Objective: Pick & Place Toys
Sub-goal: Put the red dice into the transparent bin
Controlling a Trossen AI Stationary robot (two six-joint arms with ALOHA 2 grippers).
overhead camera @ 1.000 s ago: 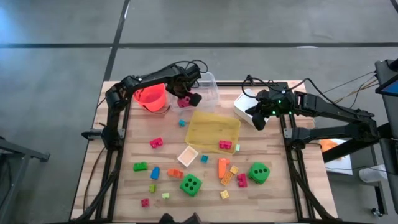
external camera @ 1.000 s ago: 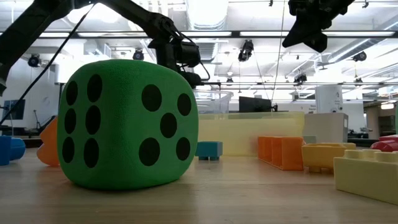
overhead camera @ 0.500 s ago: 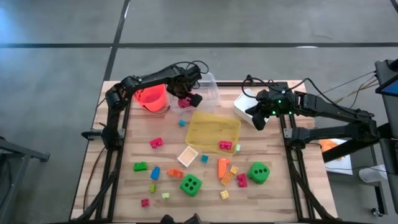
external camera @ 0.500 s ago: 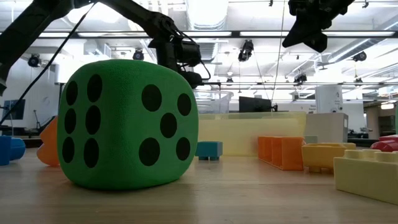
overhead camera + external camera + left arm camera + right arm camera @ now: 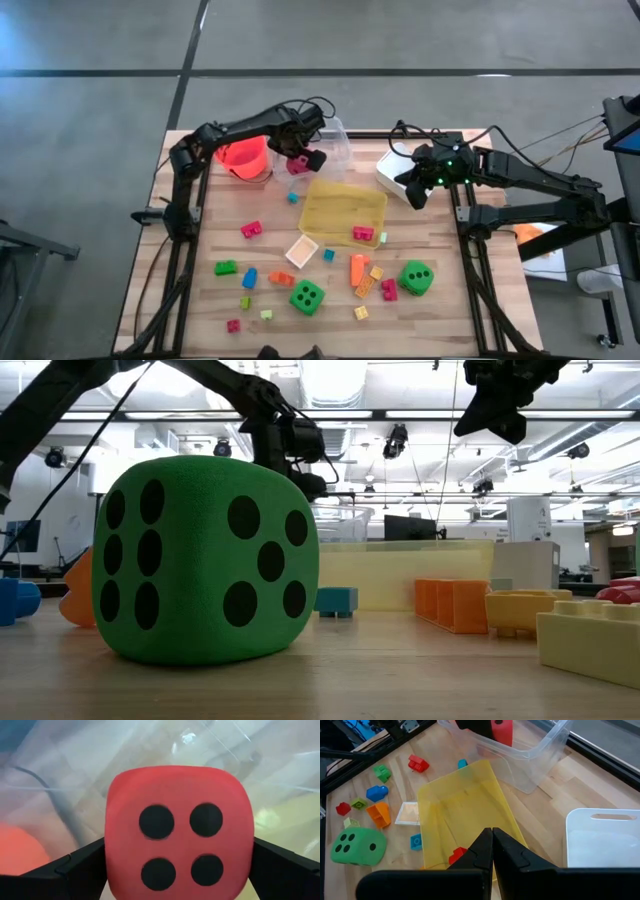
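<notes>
Item: pink die (image 5: 177,832), four-spot face to the left wrist camera. Location: between the fingers of the left gripper (image 5: 303,160), above the clear tray (image 5: 335,140) at the table's far side, beside the orange bucket (image 5: 243,155). Jaws stand at full spread with a dark finger at each flank of the die; whether they bear on it or have let go cannot be told.

Item: right gripper (image 5: 492,836). Fully closed, empty, poised at the white tray, the yellow tray (image 5: 462,810) near it.

Remaining toys: two green dice (image 5: 307,296) (image 5: 417,277) and scattered small blocks on the near half of the table; one red block (image 5: 361,233) in the yellow tray.

Risks, as judged: the die may be over the tray's near wall, not its middle; if freed there it could catch the rim and roll onto the table or against the bucket.

View notes: only the left wrist view shows the die's face and flanking fingers. Only the high view places it relative to tray and bucket. The low view is largely filled by a green die (image 5: 205,560), the tray barely visible behind it.
</notes>
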